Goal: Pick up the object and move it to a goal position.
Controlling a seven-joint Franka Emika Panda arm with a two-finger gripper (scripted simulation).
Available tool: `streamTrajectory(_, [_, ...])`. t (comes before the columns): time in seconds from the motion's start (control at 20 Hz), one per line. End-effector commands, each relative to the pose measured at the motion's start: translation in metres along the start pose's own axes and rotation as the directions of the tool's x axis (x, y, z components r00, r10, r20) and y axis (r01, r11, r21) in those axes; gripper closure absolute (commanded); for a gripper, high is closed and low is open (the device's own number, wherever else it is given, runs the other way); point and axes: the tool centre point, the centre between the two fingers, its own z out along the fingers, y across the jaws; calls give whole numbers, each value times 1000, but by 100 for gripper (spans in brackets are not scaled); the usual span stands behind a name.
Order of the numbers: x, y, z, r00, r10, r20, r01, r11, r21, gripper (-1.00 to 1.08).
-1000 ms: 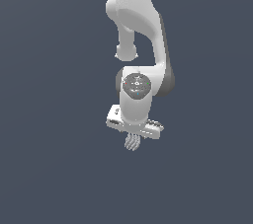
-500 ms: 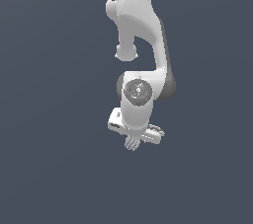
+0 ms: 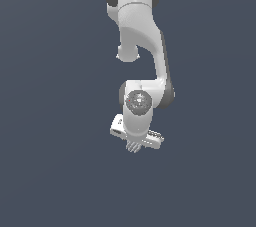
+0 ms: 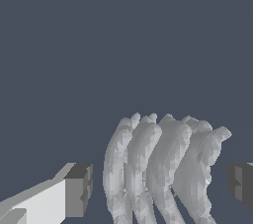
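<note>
Object [image 4: 163, 168]: one pale grey ridged lump of about five curved lobes, nearest the wrist camera, standing between the two dark fingertips [image 4: 78, 189] with a visible gap on each side. Gripper [image 3: 135, 143]: one, spread wider than the object, pads not touching it in the wrist view. In the exterior view the object [image 3: 133, 147] shows as a small ridged shape just under the white hand, mostly hidden by it. Arm [image 3: 142, 41]: one white Franka, hanging from the frame's top, bent at the elbow, wrist turned downward, hand tilted with its lower end toward the exterior view's right. Ground [image 3: 50, 171]: one plain dark blue-grey surface. Compared with a second ago, the hand sits lower over the object and less of the lump shows beneath it.
</note>
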Motion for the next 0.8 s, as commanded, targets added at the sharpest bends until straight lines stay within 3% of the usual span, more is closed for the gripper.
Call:
streamTrajectory(0.0, [0, 0, 11, 1000, 1, 0, -1, 1000, 0, -92])
streamTrajectory(0.3, [1, -1, 15, 1000, 1, 0, -1, 1000, 0, -92])
streamTrajectory(0.35, [1, -1, 15, 1000, 1, 0, -1, 1000, 0, 108])
streamTrajectory(0.75, [1, -1, 15, 1000, 1, 0, -1, 1000, 0, 108])
